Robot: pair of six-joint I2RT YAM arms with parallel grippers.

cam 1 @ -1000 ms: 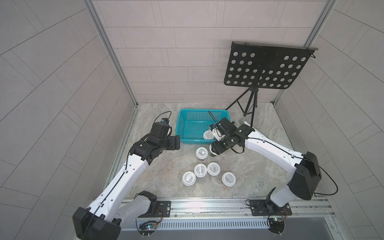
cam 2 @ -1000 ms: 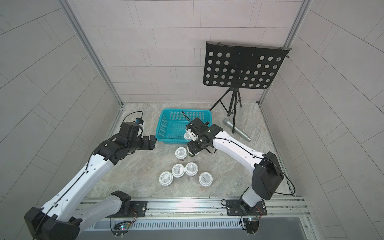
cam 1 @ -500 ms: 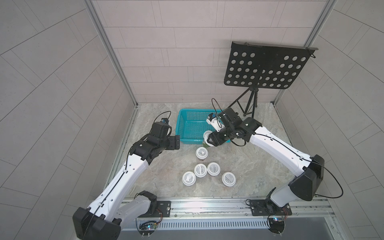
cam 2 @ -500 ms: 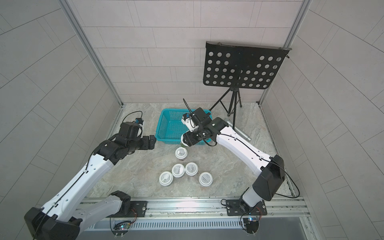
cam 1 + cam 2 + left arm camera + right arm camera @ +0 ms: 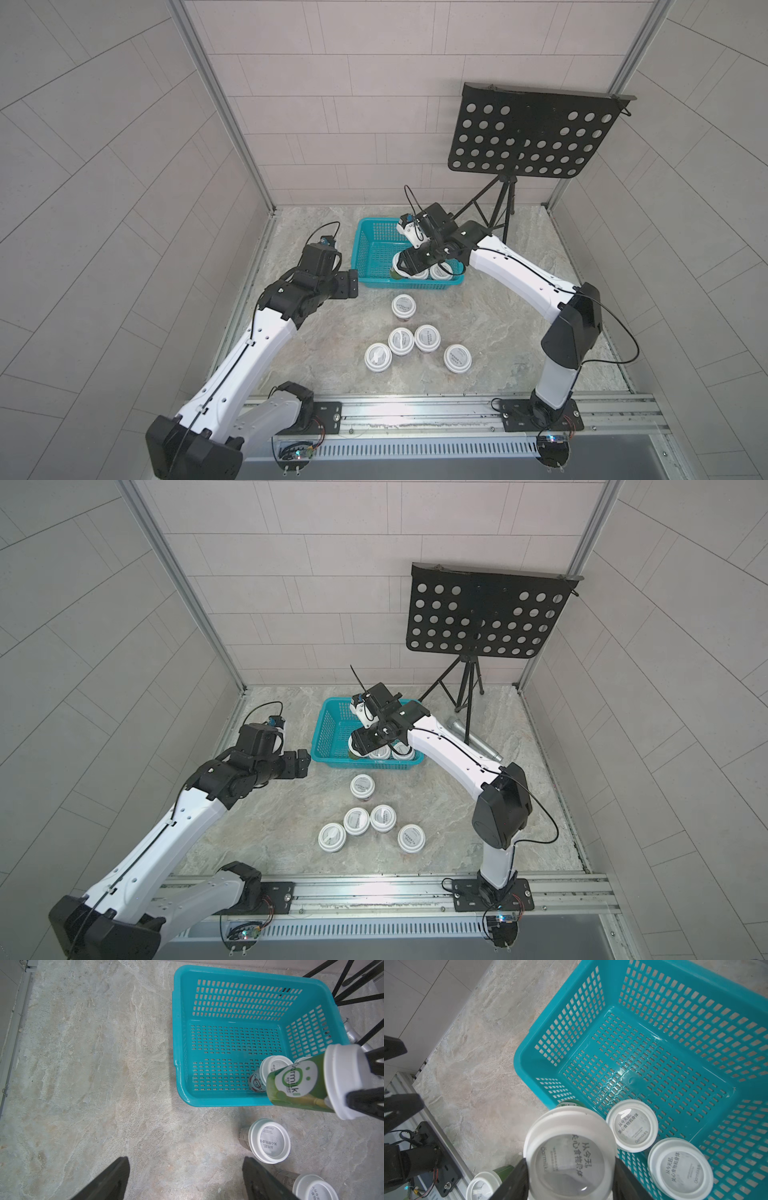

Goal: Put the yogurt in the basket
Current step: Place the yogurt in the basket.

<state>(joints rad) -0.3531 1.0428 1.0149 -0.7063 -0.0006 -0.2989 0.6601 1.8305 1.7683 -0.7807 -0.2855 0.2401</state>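
Note:
My right gripper (image 5: 570, 1167) is shut on the white lid of a green yogurt cup (image 5: 301, 1084). It holds the cup (image 5: 400, 267) in the air over the near wall of the teal basket (image 5: 360, 249), as both top views show. Two white-lidded yogurt cups (image 5: 632, 1125) (image 5: 680, 1167) stand inside the basket (image 5: 525, 1057) by that wall. Several more yogurt cups (image 5: 403, 306) (image 5: 427, 338) stand on the stone floor in front. My left gripper (image 5: 186, 1167) is open over bare floor left of the basket (image 5: 176, 1022), holding nothing.
A black perforated music stand (image 5: 528, 137) on a tripod rises behind the basket's right end. A metal cylinder (image 5: 473, 739) lies near its legs. Tiled walls close in three sides, and the aluminium rail (image 5: 415, 411) with both arm bases runs along the front.
My right gripper has carried the green cup back and leftward, from in front of the basket's right end to above its near wall. The left arm has not moved.

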